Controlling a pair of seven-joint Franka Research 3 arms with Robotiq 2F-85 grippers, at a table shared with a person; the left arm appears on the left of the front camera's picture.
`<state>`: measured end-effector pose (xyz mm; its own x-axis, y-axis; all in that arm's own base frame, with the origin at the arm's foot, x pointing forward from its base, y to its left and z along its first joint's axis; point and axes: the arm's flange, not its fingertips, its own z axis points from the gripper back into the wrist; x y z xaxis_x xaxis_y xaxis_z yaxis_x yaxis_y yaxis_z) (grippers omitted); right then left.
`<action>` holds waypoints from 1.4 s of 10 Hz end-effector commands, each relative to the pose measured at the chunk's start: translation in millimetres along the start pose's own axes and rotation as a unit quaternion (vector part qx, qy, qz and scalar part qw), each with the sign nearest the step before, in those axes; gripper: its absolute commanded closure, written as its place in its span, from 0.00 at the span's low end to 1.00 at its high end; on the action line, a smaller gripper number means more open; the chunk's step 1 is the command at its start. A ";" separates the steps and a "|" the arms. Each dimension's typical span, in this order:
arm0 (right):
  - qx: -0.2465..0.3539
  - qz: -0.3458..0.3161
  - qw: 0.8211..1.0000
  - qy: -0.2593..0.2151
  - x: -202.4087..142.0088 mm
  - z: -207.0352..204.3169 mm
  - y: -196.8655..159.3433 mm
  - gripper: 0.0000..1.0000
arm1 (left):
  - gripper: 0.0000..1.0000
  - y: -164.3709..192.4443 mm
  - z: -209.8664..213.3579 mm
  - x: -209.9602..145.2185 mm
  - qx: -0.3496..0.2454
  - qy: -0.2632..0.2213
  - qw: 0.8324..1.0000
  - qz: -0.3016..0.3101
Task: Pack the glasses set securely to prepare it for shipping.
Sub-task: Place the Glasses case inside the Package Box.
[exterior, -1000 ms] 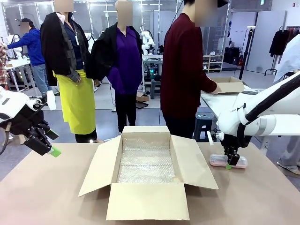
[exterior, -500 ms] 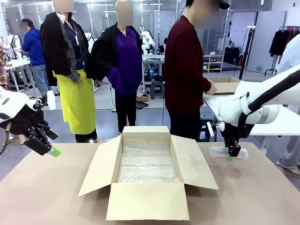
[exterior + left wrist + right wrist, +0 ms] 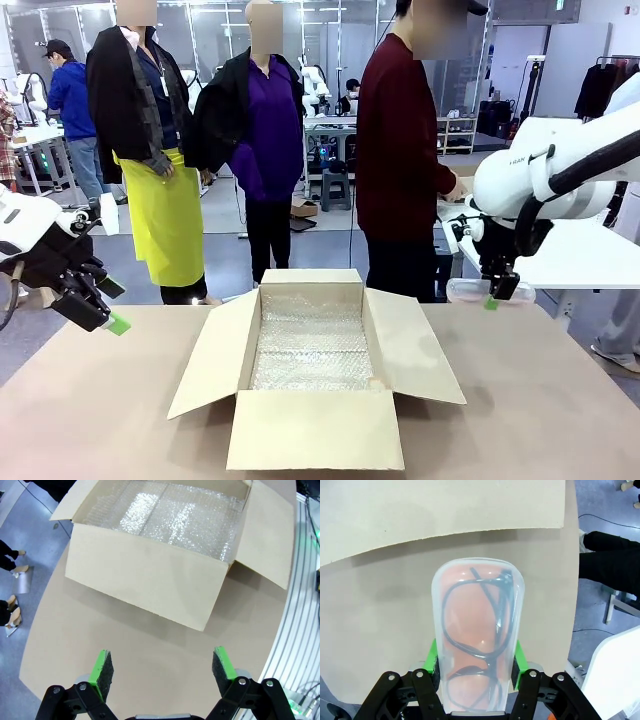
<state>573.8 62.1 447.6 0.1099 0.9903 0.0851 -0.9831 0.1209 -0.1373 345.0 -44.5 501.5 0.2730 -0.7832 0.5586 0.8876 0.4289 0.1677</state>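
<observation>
- Your right gripper (image 3: 475, 661) pinched the pink case (image 3: 477, 605), up off the table (image 3: 530, 420), right of the box (image 3: 310, 432).
- Your left gripper (image 3: 162, 666) hung wide open, empty.

In the right wrist view the case (image 3: 477, 620) runs back past the right gripper (image 3: 476, 661), its near end cut off by the bottom edge. From the front the gripper hides its middle; its tint, perhaps pinkish, is too faint to tell.
</observation>
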 end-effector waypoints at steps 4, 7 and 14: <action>0.007 0.001 1.000 0.003 -1.7 -13.9 -2.3 1.00 | 0.00 1.3 1.6 -1.7 -0.002 -0.003 1.000 -0.009; 0.001 0.044 0.999 0.001 15.1 3.9 9.9 0.37 | 0.00 1.3 1.6 -1.7 -0.002 -0.003 1.000 -0.009; 0.005 0.082 0.997 0.009 223.6 68.7 21.9 0.37 | 0.00 1.3 1.6 -1.7 -0.002 -0.003 1.000 -0.009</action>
<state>546.8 260.1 532.4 -0.0990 0.9917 0.0822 -0.9841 -0.0854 -0.1555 345.0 -44.9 501.6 0.2726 -0.7845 0.5570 0.8877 0.4284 0.1689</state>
